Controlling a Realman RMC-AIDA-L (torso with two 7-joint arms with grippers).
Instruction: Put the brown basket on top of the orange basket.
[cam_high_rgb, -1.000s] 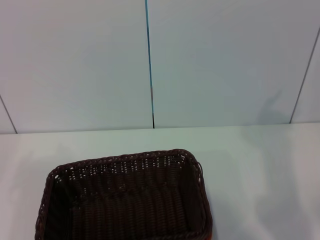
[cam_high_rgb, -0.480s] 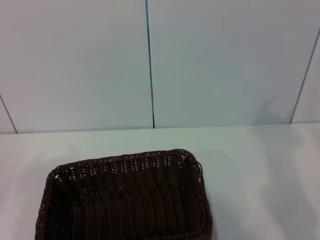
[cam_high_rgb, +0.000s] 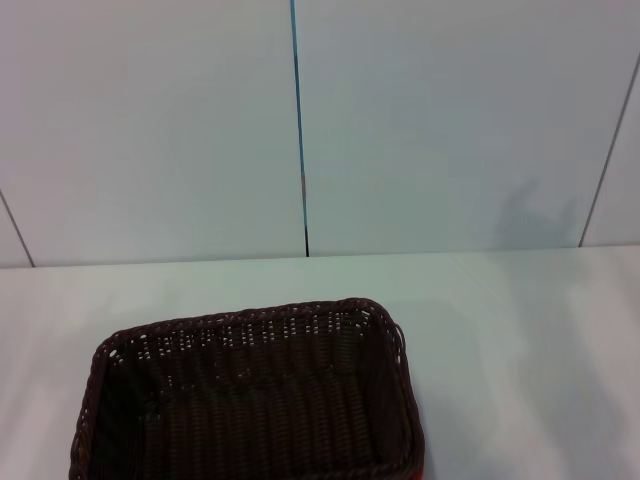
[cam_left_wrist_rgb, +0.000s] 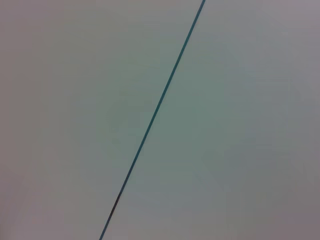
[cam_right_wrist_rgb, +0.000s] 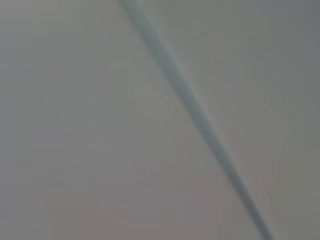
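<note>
The brown basket (cam_high_rgb: 250, 400) sat at the near edge of the white table (cam_high_rgb: 520, 340), left of centre in the head view, its near end cut off by the lower border of that view. Its braided rim ran unbroken around the 3 sides in view, and a small loop handle stuck out at the far right corner. Inside, only the woven floor and sloped open-weave walls showed.

The orange basket (cam_high_rgb: 424, 471) showed only as a thin orange sliver under the brown basket's near right corner, touching it, so the brown basket rested on top of it. How squarely the 2 lined up could not be told, since the rest of the orange basket was hidden.

Bare tabletop stretched on every visible side: a wide strip between the basket's far rim and the wall, a broad stretch to the right, and a narrower one to the left. The pale wall panels (cam_high_rgb: 150, 130) rose behind, split by a thin dark seam (cam_high_rgb: 300, 130) and slanted seams at both sides.

Neither gripper appeared in any view. Both wrist views held only a plain panel crossed by 1 seam (cam_left_wrist_rgb: 155, 112), so whether either gripper's fingers were spread or closed could not be told.
</note>
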